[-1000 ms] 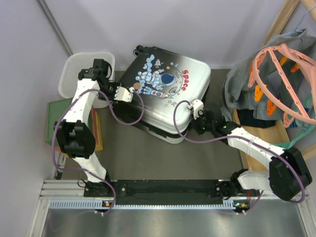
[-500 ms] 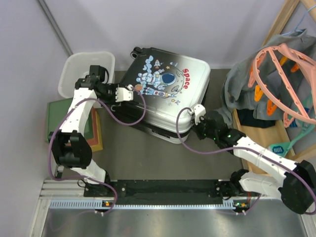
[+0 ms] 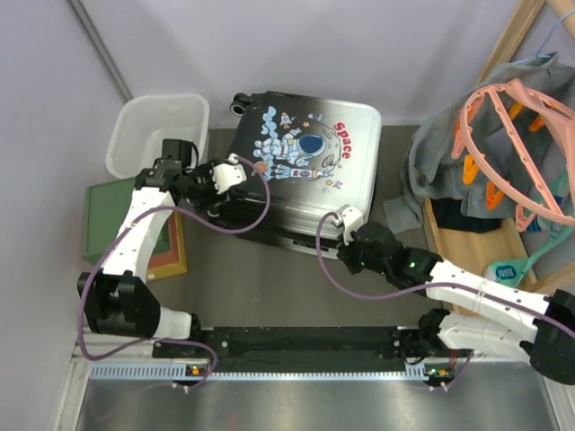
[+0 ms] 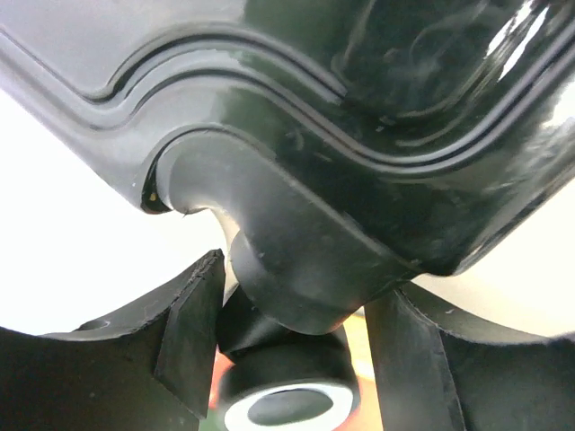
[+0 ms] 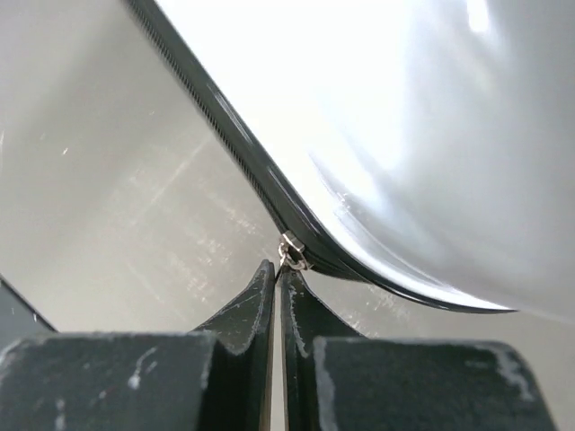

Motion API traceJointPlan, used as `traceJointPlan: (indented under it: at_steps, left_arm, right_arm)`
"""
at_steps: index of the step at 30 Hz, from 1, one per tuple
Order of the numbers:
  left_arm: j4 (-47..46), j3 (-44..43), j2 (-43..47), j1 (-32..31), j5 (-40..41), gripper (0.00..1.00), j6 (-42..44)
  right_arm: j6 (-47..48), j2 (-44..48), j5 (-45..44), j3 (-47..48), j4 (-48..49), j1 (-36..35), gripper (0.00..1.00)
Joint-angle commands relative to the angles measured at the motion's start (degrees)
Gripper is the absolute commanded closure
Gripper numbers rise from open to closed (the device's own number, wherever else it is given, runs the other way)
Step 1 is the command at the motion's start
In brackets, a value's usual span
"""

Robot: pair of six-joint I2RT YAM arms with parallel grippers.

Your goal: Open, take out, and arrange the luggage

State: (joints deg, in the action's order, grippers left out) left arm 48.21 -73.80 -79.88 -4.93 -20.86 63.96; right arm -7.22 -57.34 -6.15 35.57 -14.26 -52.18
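Table (image 3: 260,287): basket (image 3: 126,135) beside luggage (image 3: 305,184); left gripper (image 3: 232,168) wide astride wheel (image 4: 287,395), right gripper (image 5: 278,274) pinches zipper (image 5: 291,251).

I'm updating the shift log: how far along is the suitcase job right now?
Done: little; the luggage lies flat, lid closed. In hand: the right end effector is shut on the zipper pull at the near edge, while the left end effector stands open either side of a wheel. Left: unzipping, opening, taking out, arranging.
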Motion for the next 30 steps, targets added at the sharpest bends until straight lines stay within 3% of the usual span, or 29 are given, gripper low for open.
traceJointPlan:
  at_steps: [1,6,10,16,23,30]
  left_arm:
    - [-4.3,0.7,3.6,-3.8,-5.6,1.0,-29.4]
    - [-4.2,1.6,5.5,-10.2,-3.7,1.0,-39.2]
    - [-2.7,1.9,6.6,-13.7,-5.2,1.0,-47.2]
    - [-1.9,4.0,8.6,-15.2,-9.5,1.0,-55.7]
    - [-2.6,4.5,10.3,-15.5,-11.6,1.0,-59.0]
    - [-1.8,5.6,11.1,-15.5,-11.5,1.0,-58.2]
  right_arm:
    - [-10.9,1.6,1.9,3.1,6.6,-4.1,1.0]
    - [-13.7,-1.9,-6.5,4.9,6.2,-5.6,1.0]
    - [-14.7,-6.7,-6.9,7.3,7.9,-6.0,1.0]
    - [-13.5,-13.3,-9.1,13.5,13.4,-12.1,1.0]
    - [-13.8,-26.5,-2.4,22.3,21.8,-16.9,1.0]
    - [-18.1,-30.5,-1.9,24.4,26.7,-17.4,1.0]
